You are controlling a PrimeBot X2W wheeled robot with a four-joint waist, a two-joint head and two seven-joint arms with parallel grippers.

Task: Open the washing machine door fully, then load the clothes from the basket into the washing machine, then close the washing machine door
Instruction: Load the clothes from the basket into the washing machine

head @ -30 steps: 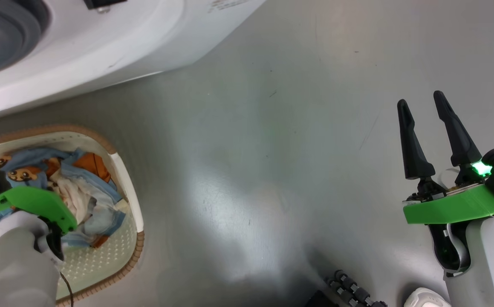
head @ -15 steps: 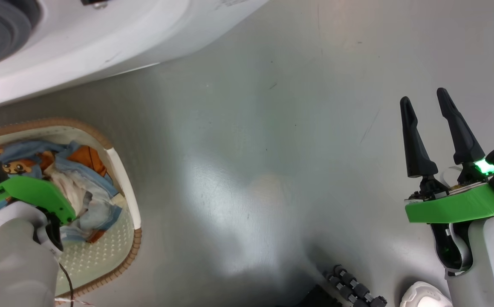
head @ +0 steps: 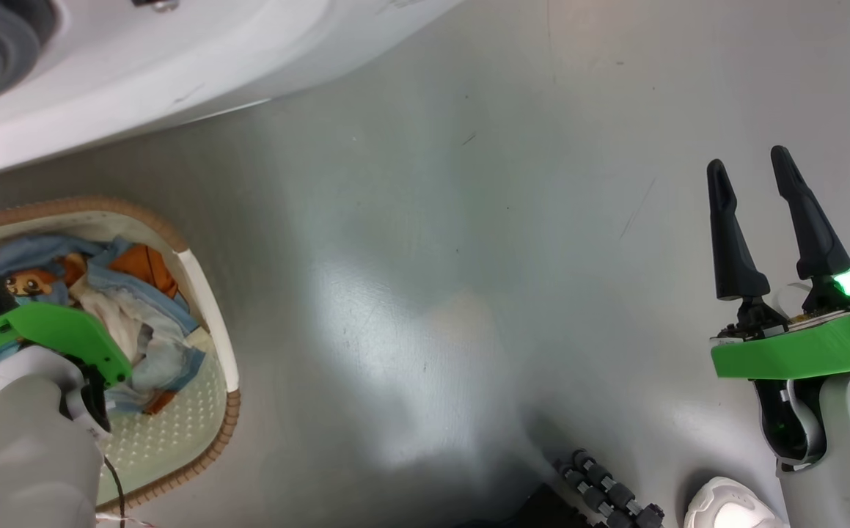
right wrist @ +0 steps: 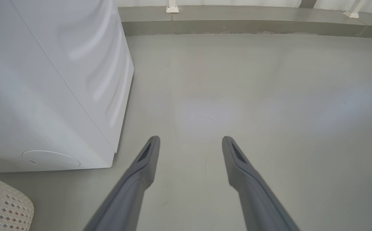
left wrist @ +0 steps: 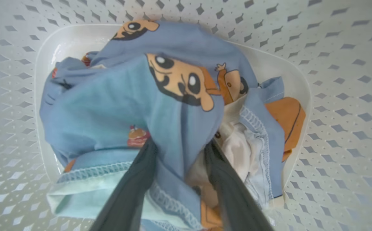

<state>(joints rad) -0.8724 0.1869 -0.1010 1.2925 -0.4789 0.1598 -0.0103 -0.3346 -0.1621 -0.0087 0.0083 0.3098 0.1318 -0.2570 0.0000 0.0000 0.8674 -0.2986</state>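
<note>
The left tool (left wrist: 179, 150) is sunk in the light blue bear-print clothes (left wrist: 115, 106), dark fingers (left wrist: 134, 179) astride a fold, tips buried; whether they pinch it I cannot tell. The clothes lie in the cream perforated plastic basket (left wrist: 333, 64) on the grey floor (head: 432, 220). A shallow bite could drop part when lifted. The right tool (head: 747, 158) hangs spread wide; the big white washing machine (head: 175, 66) stands beyond.

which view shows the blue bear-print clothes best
Left wrist view: the light blue bear-print clothes lie close up, stitching sharp. Head view has them partly behind the left arm. Right wrist view catches a cream perforated basket corner.
</note>
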